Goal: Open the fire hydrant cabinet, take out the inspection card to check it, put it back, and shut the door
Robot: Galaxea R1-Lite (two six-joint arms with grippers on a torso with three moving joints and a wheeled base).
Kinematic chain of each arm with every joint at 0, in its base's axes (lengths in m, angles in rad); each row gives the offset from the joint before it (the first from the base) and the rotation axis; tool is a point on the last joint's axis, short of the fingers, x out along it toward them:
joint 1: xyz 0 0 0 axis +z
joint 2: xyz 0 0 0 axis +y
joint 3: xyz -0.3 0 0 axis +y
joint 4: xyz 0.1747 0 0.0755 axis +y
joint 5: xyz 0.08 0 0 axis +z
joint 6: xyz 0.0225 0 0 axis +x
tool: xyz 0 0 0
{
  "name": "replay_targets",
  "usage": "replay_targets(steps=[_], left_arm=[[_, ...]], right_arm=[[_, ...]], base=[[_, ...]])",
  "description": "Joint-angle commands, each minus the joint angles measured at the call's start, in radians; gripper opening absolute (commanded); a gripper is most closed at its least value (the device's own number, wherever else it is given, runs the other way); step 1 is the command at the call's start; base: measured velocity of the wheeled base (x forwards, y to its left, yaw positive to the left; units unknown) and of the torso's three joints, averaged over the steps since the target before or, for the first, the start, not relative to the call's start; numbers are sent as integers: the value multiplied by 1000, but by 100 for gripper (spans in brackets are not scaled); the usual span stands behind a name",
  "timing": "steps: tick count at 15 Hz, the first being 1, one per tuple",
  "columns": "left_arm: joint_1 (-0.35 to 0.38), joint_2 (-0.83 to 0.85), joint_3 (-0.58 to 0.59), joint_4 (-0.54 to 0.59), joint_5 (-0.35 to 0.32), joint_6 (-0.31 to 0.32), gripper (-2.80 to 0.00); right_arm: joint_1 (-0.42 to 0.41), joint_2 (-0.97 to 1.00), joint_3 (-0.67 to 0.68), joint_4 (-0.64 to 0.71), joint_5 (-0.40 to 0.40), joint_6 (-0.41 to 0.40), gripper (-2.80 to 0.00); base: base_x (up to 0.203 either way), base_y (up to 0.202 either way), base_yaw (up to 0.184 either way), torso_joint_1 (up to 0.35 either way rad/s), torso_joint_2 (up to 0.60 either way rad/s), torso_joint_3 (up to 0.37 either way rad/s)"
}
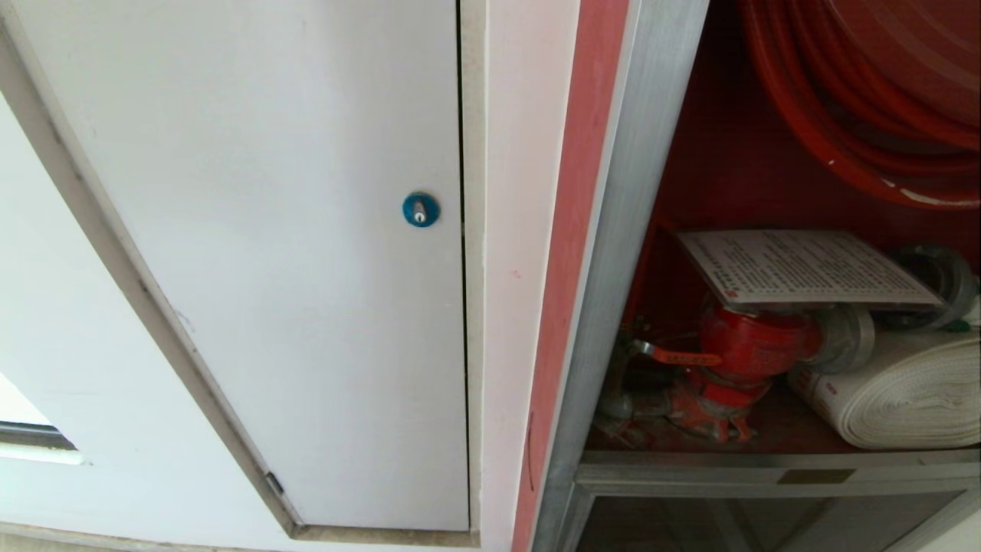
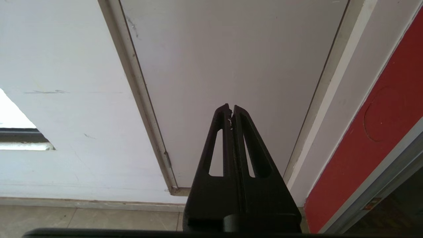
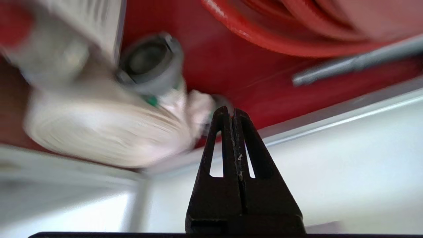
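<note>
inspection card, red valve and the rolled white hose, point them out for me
inspection card (image 1: 801, 267), head view, middle of its printed face
red valve (image 1: 755, 341), head view, its round red body
rolled white hose (image 1: 912, 399), head view, side of the roll

A white wall (image 1: 69, 322) holds a flat white panel (image 1: 291, 268) with a small round blue lock (image 1: 421, 209). Pale floor tiles (image 2: 82, 221) lie below the wall.
</note>
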Motion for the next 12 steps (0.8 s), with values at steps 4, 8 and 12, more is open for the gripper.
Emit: replay_targets(steps=[4,8,12], left_arm=[[0,0,14,0,-1,0,-280],[0,0,14,0,-1,0,-280],[0,0,14,0,-1,0,-280]], right_arm=[[-1,64,-59,-2,-74,300,-280],[-1,58,-70,-1,-153,459,-280],[-1,3,-62,-2,-235,459,-280]], base=[[0,0,0,0,0,0],[0,0,0,0,0,0],[0,0,0,0,0,0]])
